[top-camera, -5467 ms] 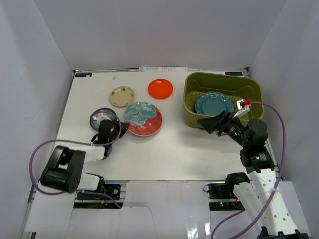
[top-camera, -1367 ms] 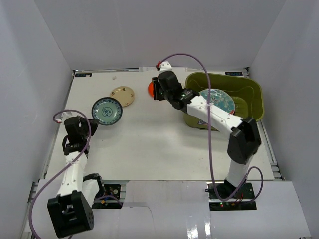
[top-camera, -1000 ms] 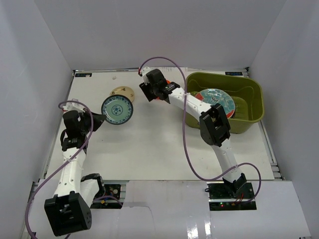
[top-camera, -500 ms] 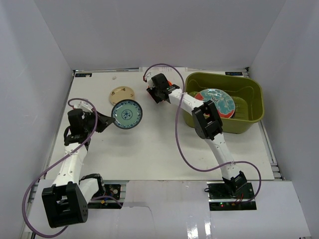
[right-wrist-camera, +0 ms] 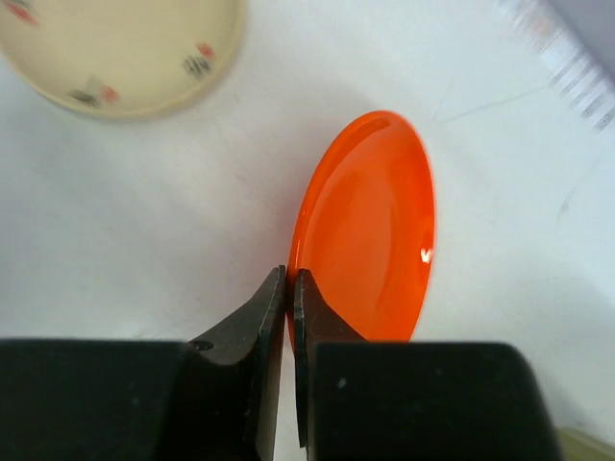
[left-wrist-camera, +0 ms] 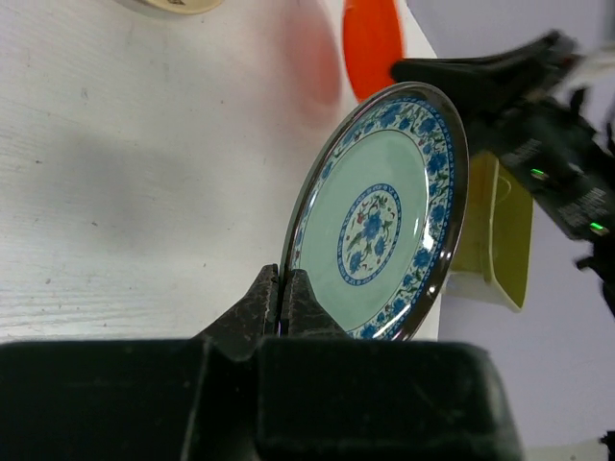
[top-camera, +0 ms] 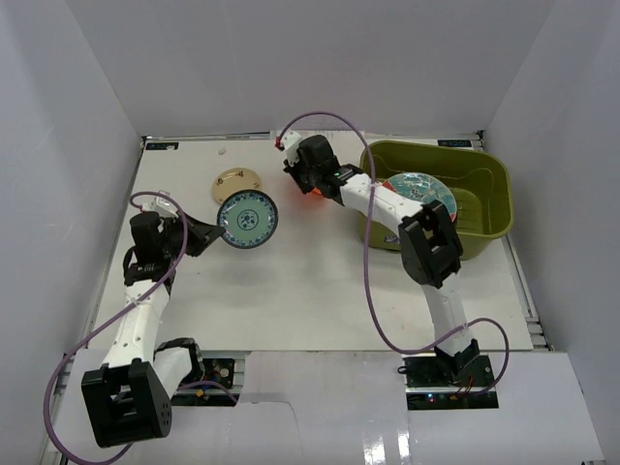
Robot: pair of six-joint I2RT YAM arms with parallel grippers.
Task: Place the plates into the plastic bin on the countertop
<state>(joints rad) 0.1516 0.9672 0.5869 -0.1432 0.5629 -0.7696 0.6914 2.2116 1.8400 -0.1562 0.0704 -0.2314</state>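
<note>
Left wrist view: gripped the small teal patterned plate (left-wrist-camera: 375, 216) by its rim in the closed left jaws, tilted face up above the desk (left-wrist-camera: 115, 192), presumably bound for the plastic bin (top-camera: 436, 148). Pinched the orange plate (right-wrist-camera: 370, 226) in the right jaws, tipped on edge near that bin, probably to clear its wall.

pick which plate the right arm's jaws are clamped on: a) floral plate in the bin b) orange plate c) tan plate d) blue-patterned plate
b: the right wrist view shows the right jaws pinching the rim of the orange plate; the left jaws hold the blue-patterned plate.
</note>
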